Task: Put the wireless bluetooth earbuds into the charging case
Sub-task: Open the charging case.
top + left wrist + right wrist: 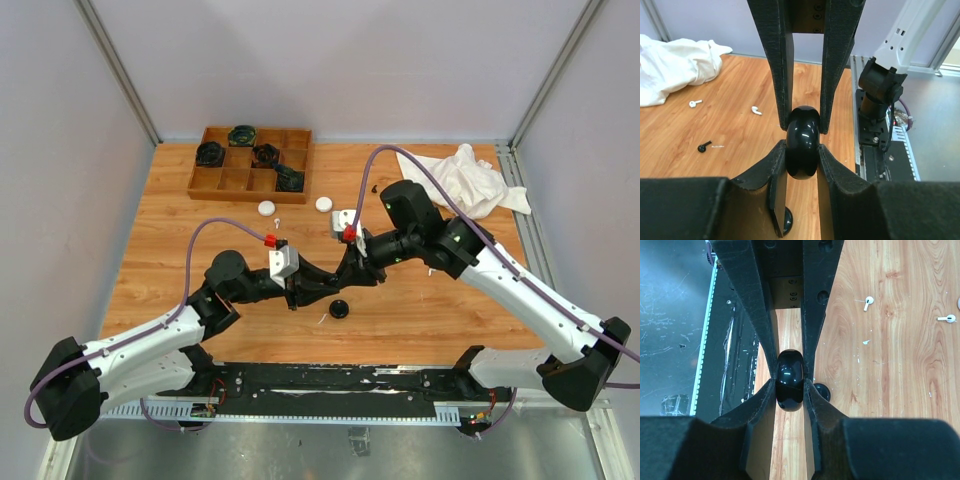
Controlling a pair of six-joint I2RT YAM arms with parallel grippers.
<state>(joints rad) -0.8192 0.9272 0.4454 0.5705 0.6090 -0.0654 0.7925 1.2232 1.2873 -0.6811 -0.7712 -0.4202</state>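
Wood bench [180, 290] inside a white-walled booth. Closest in, one black puck [340, 309] sits loose on it. Just past that, the left hand [801, 152] and right hand [790, 390] both pinch the same glossy black case [802, 131] - it's clamped between the two. Lying on the wood toward the right: two white earbuds [694, 103] and one black earbud [704, 146]. Farther back - two white pucks [266, 208], one compartment tray [215, 182], one crumpled white cloth [470, 180].

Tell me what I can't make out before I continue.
Inside the black case: both wrist views, left gripper and right gripper clamp its sides; top view, they cover it.
Most of the loose black puck: wrist views, behind the grippers.
What the tray holds: top view, too small.
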